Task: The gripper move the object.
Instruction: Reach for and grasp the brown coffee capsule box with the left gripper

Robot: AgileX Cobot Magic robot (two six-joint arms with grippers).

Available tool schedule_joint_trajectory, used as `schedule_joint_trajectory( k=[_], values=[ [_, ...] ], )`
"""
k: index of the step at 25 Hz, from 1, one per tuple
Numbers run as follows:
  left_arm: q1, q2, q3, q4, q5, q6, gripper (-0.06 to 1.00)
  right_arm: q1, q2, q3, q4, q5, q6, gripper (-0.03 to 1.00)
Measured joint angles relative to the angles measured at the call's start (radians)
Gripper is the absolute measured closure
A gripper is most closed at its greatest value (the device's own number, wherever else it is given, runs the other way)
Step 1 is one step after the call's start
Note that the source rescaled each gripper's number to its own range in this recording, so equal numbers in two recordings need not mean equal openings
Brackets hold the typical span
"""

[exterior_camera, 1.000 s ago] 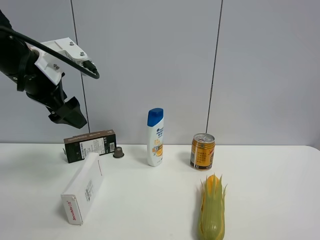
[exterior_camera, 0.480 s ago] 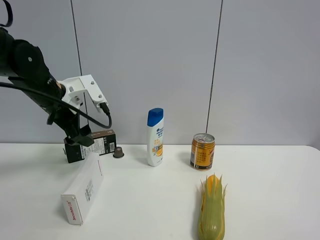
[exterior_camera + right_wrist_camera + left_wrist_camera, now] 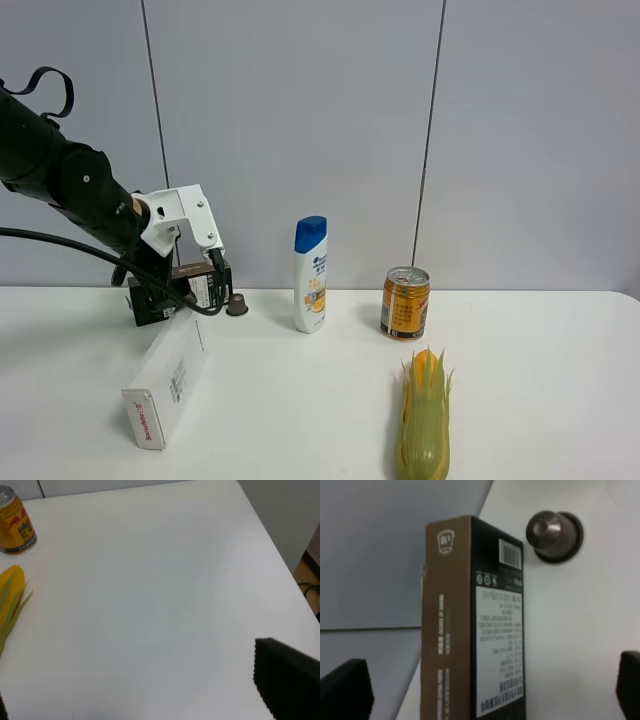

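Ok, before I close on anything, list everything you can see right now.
brown carton: 1, dark brown and black with a white label, back left of the table
capsule: 1, dark brown, just right of the brown carton
white carton: 1, white with red lettering, lying front left
bottle: 1, white with a blue cap, upright, back centre
can: 1, gold, upright, right of the bottle
corn: 1, yellow-green, lying in front of the can
table: 1, white, under everything
left gripper: 1, black, open, astride the brown carton
right gripper: 1, black, open, above the table's right end, shown only in its wrist view
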Motion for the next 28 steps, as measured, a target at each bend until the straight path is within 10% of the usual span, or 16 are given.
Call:
schedule_joint_trajectory(
  k=[28],
  values=[
    [0.033,0.125,-0.168,0.112,0.179,-0.103,-0.06,0.000,0.000,0.000,0.000,0.000,0.000,-0.03]
  ],
)
